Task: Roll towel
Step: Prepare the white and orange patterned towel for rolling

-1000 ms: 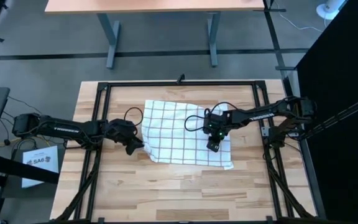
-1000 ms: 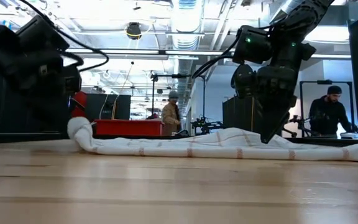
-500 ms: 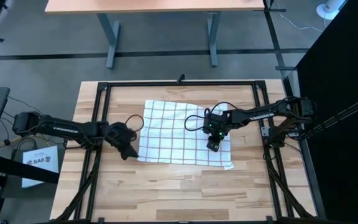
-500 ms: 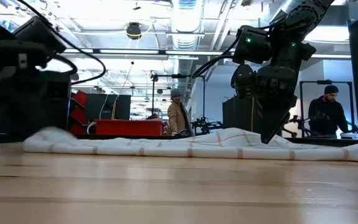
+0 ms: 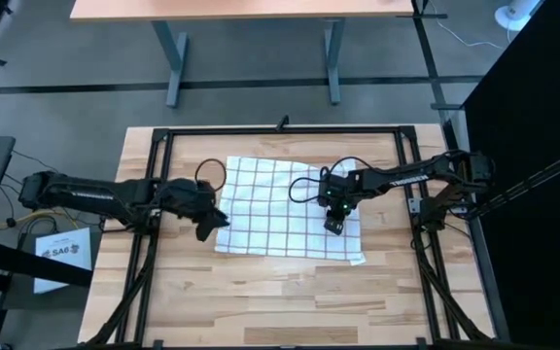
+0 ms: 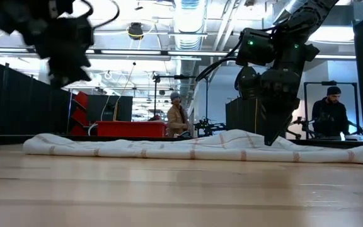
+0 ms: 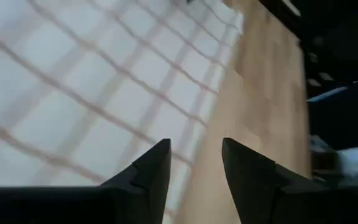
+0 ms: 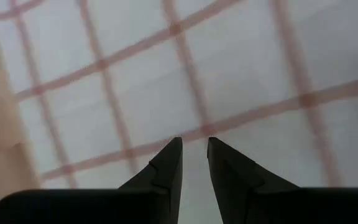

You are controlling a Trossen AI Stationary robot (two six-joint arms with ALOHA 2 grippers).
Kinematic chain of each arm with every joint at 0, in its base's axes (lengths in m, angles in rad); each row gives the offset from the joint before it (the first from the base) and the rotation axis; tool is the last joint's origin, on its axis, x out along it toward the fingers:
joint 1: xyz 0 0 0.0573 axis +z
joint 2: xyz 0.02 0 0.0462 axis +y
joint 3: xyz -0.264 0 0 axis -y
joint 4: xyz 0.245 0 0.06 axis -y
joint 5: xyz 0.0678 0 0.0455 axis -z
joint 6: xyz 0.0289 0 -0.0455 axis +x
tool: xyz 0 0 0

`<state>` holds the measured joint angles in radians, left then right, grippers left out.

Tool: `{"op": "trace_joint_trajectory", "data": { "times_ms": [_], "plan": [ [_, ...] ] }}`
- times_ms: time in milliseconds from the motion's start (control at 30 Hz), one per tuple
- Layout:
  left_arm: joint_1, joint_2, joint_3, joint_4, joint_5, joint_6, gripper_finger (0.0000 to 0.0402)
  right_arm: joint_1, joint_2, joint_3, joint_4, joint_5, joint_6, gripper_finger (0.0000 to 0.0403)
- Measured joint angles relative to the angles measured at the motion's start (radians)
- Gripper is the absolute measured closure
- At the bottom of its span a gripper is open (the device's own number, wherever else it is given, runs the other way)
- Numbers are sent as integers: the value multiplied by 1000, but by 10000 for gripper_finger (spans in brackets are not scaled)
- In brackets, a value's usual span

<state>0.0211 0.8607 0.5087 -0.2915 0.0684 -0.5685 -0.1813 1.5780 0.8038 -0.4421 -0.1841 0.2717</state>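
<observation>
— What could go wrong?
— The towel [image 5: 285,208] lies flat on the bench [image 5: 261,301]. The left tool [image 5: 212,222], raised over its left edge, is parted and empty; a shallow grab could just drag it.
— The right?
— The right tool [image 5: 332,226], tips narrowly apart, presses down and grips nothing, so the cloth could slide under it.

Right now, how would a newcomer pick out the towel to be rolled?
On the wooden table, between the two dark arms, lies the towel: flat white cloth crossed by thin dark grid lines. The printed paper sheet sits off the table's left edge and has no grid.
</observation>
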Motion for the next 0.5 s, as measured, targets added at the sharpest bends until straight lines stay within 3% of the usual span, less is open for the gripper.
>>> {"op": "trace_joint_trajectory", "data": {
  "times_ms": [200, 500],
  "plan": [
    [49, 242, -8, 77, 14, 115, 278, -130, 0, 84, -15, 211, 24, 337],
    [51, 513, -7, 295, 101, 146, 278, -397, -1, 101, -167, 211, -2, 337]
  ]
}}
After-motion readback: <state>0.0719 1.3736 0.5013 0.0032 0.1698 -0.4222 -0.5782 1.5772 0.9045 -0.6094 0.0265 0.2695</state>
